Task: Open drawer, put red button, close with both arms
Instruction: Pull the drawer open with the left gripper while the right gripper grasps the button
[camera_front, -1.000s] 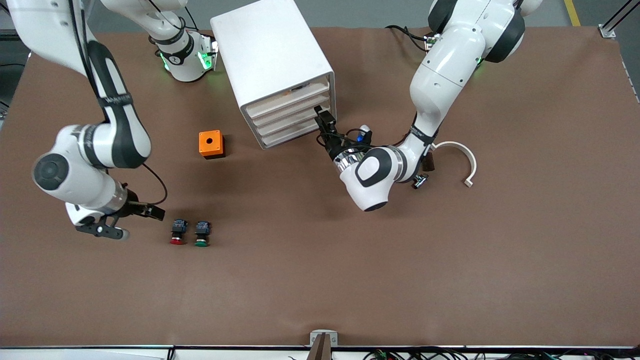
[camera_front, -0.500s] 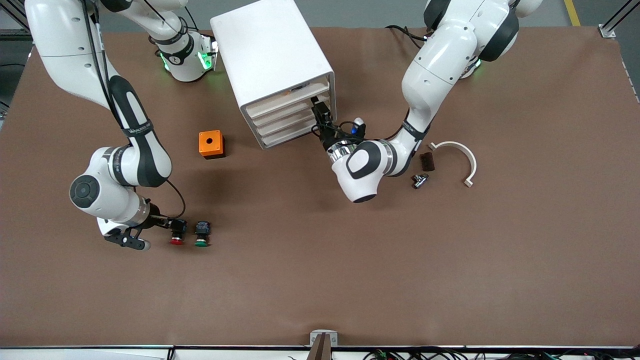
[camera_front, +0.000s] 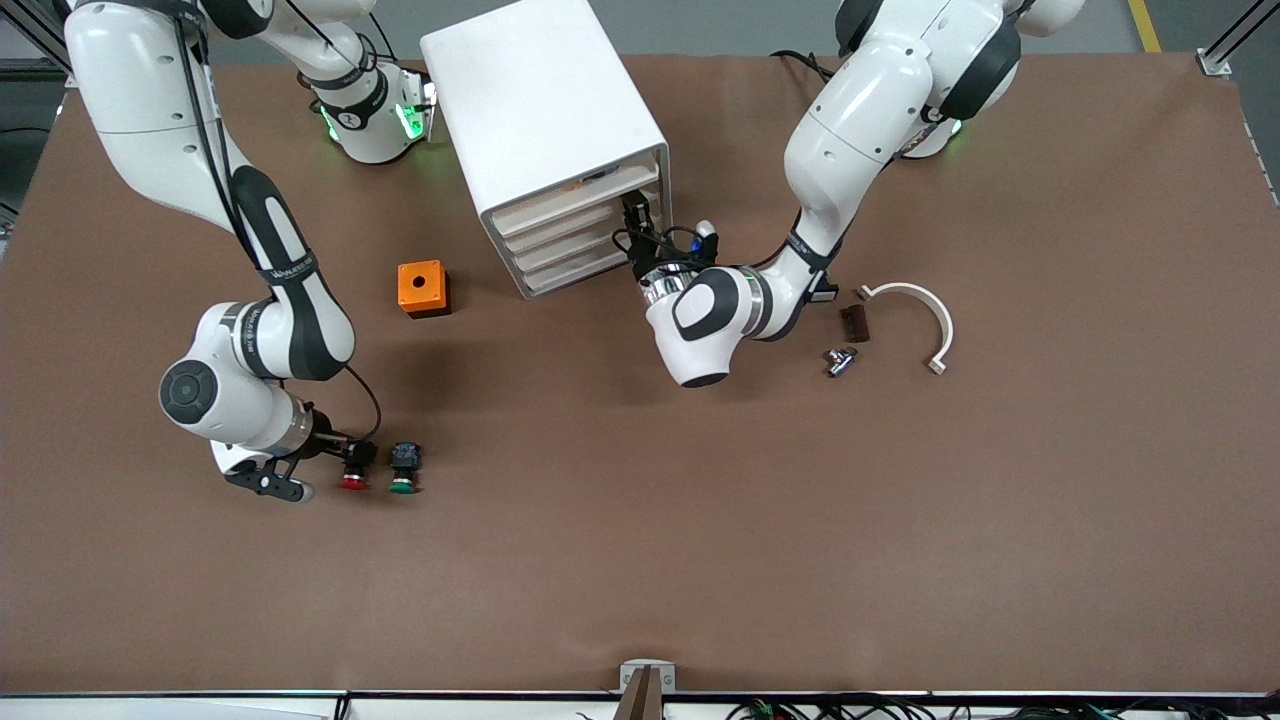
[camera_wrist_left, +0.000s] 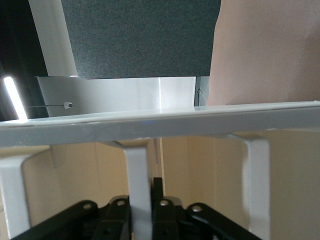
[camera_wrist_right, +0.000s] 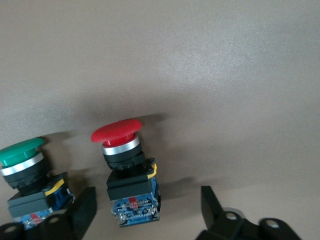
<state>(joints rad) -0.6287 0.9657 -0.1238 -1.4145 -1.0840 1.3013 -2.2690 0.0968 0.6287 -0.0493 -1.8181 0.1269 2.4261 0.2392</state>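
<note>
The red button (camera_front: 352, 481) lies on the table beside the green button (camera_front: 403, 484). In the right wrist view its red cap (camera_wrist_right: 116, 131) tops a black-and-blue body. My right gripper (camera_front: 356, 456) is low at the table and open. Its fingers (camera_wrist_right: 82, 205) stand on either side of the red button's body without touching it, so the gripper (camera_wrist_right: 147, 210) straddles it. My left gripper (camera_front: 636, 212) is at the front of the white drawer cabinet (camera_front: 545, 110). In the left wrist view the gripper (camera_wrist_left: 140, 202) is shut on a white vertical drawer handle (camera_wrist_left: 137, 170). The drawers look shut.
An orange box with a hole (camera_front: 422, 288) stands between the buttons and the cabinet. The green button (camera_wrist_right: 22, 160) lies close to one right finger. Toward the left arm's end lie a white curved piece (camera_front: 915, 305), a small brown block (camera_front: 853, 322) and a metal fitting (camera_front: 838, 358).
My right gripper has slid toward the red button and now straddles its body. My left gripper has moved closer to the drawers.
</note>
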